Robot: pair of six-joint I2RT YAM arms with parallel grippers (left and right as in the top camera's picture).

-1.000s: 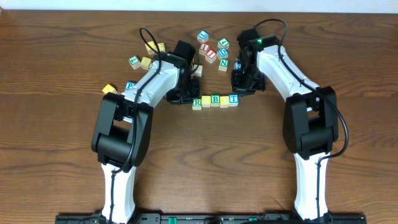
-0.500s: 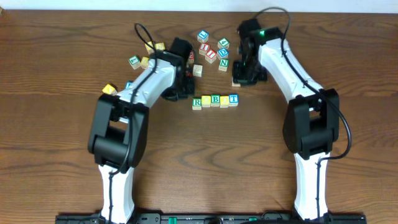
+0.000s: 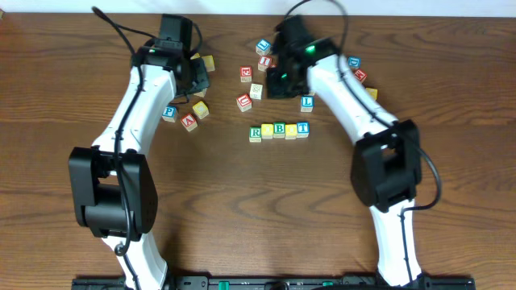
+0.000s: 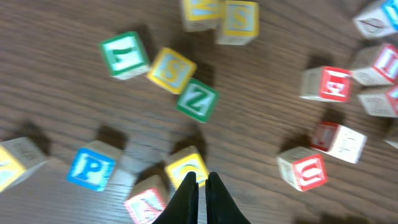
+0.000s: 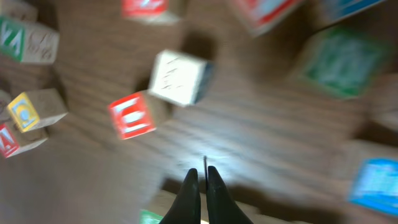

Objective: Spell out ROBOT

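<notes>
A row of five cubes lies mid-table: green R (image 3: pixel 255 133), a yellow-topped cube (image 3: pixel 267 131), green B (image 3: pixel 279 129), a second yellow-topped cube (image 3: pixel 291 129) and blue T (image 3: pixel 302 127). My left gripper (image 3: pixel 197 83) is shut and empty at the far left, well away from the row. In the left wrist view its tips (image 4: pixel 199 178) hover over a loose yellow cube (image 4: pixel 186 167). My right gripper (image 3: pixel 276 87) is shut and empty just behind the row. In the blurred right wrist view (image 5: pixel 200 174), the R cube's green edge (image 5: pixel 149 218) shows below it.
The blue P cube (image 3: pixel 168 113), the red A cube (image 3: pixel 189 122) and the loose yellow cube (image 3: pixel 200 109) lie left of the row. Red cubes (image 3: pixel 244 102) and a pale cube (image 3: pixel 256 90) lie behind it, and a blue L cube (image 3: pixel 306 102) lies to the right. More cubes sit at the far right (image 3: pixel 360 75).
Both arms have drawn back from the row. The left swung to the far-left cubes and the right moved left and back. The loose cubes have not shifted. The row has stayed put.
</notes>
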